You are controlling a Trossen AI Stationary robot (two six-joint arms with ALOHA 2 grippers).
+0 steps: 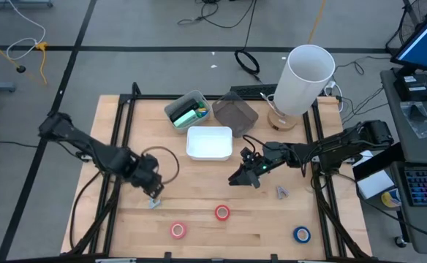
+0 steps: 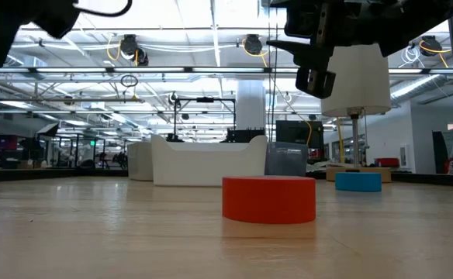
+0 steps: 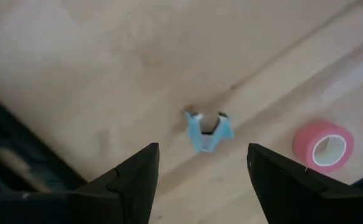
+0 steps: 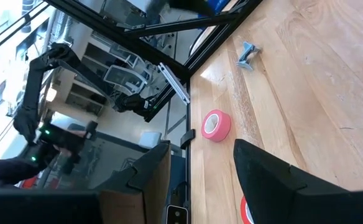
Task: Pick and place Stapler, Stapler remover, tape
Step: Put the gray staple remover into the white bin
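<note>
Left gripper spread above small blue metal-jawed stapler remover; pink tape ring near.

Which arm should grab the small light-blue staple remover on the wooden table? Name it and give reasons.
Left. The left gripper hovers open directly over the small light-blue staple remover, which sits between its fingers in the left wrist view. The right gripper is open too, but farther off, mid-table.

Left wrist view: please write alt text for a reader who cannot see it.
A small light-blue staple remover lies on the wooden table, just ahead of the left gripper, whose dark jaws stand open. A pink tape roll lies flat off to one side.
</note>
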